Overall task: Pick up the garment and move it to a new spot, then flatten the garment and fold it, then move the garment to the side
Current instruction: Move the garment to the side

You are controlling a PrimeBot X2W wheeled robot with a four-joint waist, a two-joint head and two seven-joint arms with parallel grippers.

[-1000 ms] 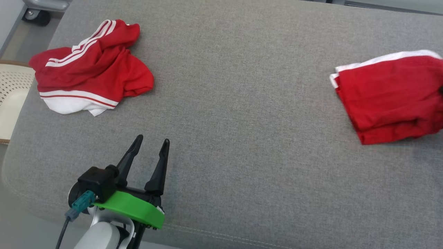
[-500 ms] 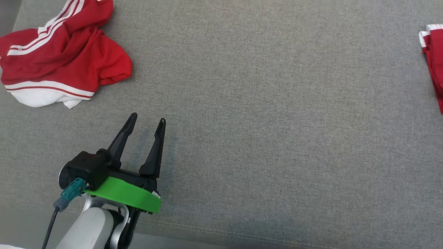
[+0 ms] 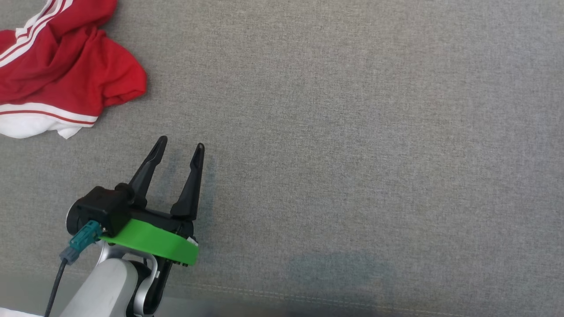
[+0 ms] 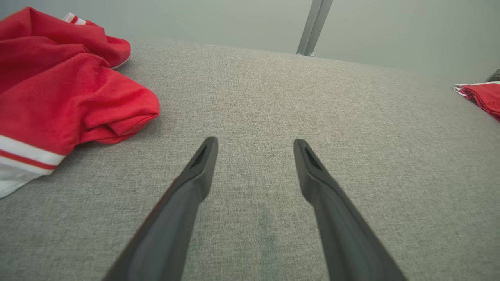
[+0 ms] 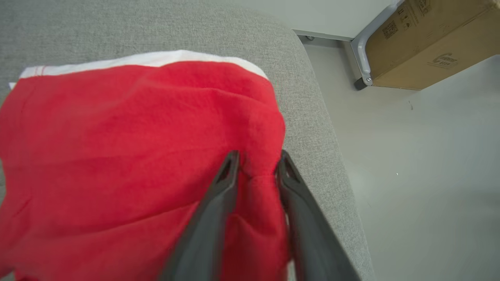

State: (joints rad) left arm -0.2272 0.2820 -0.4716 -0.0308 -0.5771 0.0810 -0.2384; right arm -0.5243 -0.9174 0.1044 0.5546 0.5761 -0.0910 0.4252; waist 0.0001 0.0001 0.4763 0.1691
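Note:
A folded red garment [image 5: 136, 136] with a white hem lies at the right end of the grey cushion [image 5: 312, 109], close to its edge. My right gripper [image 5: 259, 156] rests on it with its fingers parted, open, and a loose ridge of red cloth stands between them. From the left wrist, the same garment [image 4: 482, 97] shows far off at the right. My left gripper [image 3: 181, 142] hovers open and empty over bare cushion near the front edge. A crumpled red garment [image 3: 61, 75] with white stripes lies up and to its left, and the left gripper [image 4: 256, 141] points just right of it [image 4: 58, 89].
The grey cushion [image 3: 352, 132] stretches wide between the two garments. Past its right edge is pale floor [image 5: 429, 175], with a cardboard box [image 5: 429, 43] and a grey metal leg [image 5: 361, 50] standing on it.
The head camera has moved in closer to the cushion, and the folded garment has slid out of its right side. The left gripper stays open in the same pose.

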